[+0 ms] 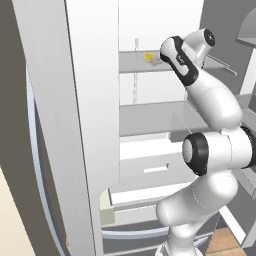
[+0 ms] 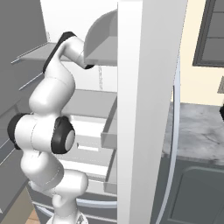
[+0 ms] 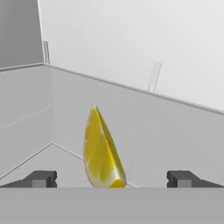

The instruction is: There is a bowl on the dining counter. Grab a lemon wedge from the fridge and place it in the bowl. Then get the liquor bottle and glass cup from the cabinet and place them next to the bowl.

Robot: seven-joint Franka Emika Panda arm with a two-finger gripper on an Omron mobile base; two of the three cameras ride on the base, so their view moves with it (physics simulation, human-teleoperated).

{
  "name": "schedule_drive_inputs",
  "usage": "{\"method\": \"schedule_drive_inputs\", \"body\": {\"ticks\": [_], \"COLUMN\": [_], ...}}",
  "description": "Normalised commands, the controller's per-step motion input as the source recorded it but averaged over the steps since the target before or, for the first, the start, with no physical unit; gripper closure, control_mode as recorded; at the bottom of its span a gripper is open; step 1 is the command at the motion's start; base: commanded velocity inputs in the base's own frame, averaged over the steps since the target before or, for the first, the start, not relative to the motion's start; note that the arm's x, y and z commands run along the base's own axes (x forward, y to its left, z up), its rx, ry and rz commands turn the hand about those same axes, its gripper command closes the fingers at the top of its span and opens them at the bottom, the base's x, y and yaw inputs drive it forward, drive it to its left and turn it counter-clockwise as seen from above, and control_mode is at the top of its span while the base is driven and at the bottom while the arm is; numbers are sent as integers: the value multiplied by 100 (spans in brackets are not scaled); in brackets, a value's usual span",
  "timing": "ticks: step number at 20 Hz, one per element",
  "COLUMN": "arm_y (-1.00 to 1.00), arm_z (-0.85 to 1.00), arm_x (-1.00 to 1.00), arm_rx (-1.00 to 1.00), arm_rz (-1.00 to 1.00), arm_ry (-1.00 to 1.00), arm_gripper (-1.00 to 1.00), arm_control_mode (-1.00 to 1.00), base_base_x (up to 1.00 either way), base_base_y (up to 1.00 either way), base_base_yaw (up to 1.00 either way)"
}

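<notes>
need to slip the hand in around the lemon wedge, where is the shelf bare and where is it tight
The shelf is bare on both sides of the lemon wedge and behind it up to the fridge's back wall. The open gripper has a fingertip on each side of the wedge, not touching. It is tightest toward the shelf's left corner.

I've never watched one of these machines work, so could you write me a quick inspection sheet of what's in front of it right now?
Surface: grey fridge shelf, upper level of the open fridge.
Job's things: lemon wedge, yellow, standing on the shelf with its point up; also seen on the upper shelf in the left base view.
Clutter: nothing seen.
Grippers: gripper open, fingertips either side of the wedge, not touching it.
Cables: nothing seen.
Surroundings: white fridge door swung open, drawers below the shelves, marbled counter off to the right.
</notes>
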Motion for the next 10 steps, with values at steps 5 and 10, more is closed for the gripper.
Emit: {"method": "schedule_drive_inputs", "body": {"ticks": [5,10], "arm_y": [5,17], "arm_z": [-15,-13], "arm_x": [21,21], "arm_rx": [0,0], "arm_rz": [5,6], "arm_ry": [0,0], "arm_gripper": [-100,-100], "arm_control_mode": [-100,-100], "base_base_x": [0,0], "base_base_y": [0,0], "base_base_yaw": [0,0]}}
